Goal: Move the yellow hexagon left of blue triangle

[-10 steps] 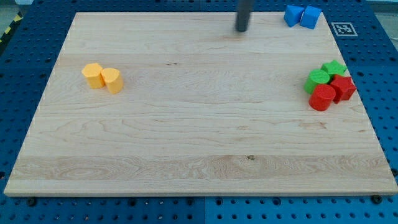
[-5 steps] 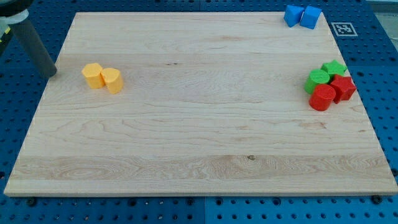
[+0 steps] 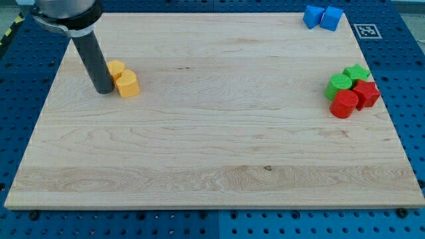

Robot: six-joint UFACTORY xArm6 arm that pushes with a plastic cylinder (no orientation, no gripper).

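Two yellow blocks sit at the board's upper left. The yellow hexagon is partly hidden behind my rod, and a yellow heart touches it at its lower right. My tip rests on the board just left of both, touching or nearly touching them. Two blue blocks stand at the view's top right corner: the blue triangle on the left and a blue cube touching it on the right.
A cluster at the board's right edge holds a green cylinder, a green block, a red cylinder and a red block. The wooden board lies on a blue pegboard.
My rod swept from the board's top middle to off its left edge, then came in against the yellow blocks. Both yellow blocks have shifted a little right, the hexagon also upward.
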